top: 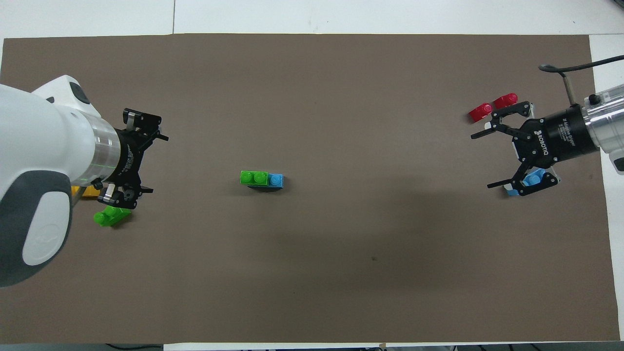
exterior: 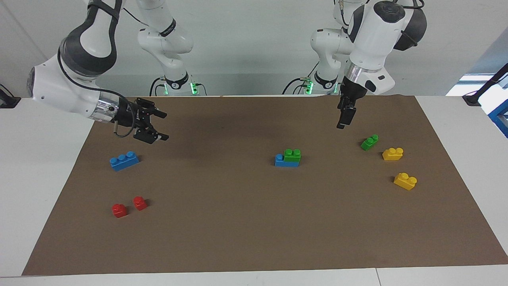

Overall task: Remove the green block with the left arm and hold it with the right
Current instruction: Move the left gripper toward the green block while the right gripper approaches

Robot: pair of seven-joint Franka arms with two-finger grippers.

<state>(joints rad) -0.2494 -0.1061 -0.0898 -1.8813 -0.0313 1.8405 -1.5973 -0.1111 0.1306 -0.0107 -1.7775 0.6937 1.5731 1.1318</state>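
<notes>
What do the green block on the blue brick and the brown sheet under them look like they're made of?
Green block: likely glossy molded plastic, judging by its uniform bright color and rounded studs. Blue brick: looks the same. Brown sheet: matte, flat, probably paper or thin card; no shine.

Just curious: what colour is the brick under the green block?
Blue, clearest in the facing view.

— What does the desk [exterior: 47, 190] look like?

— White top, seen in 2 views, with a seam line running through it near one edge. A large brown mat [exterior: 254, 222] covers most of it, leaving white margins at the sides.

— And the wall [exterior: 246, 47]?

— Plain pale grey, evenly lit, a bright window-like opening visible at one side. At one end of the desk a blue frame [exterior: 501, 119] stands just off its corner. Soft shadows lie on the mat.
</notes>
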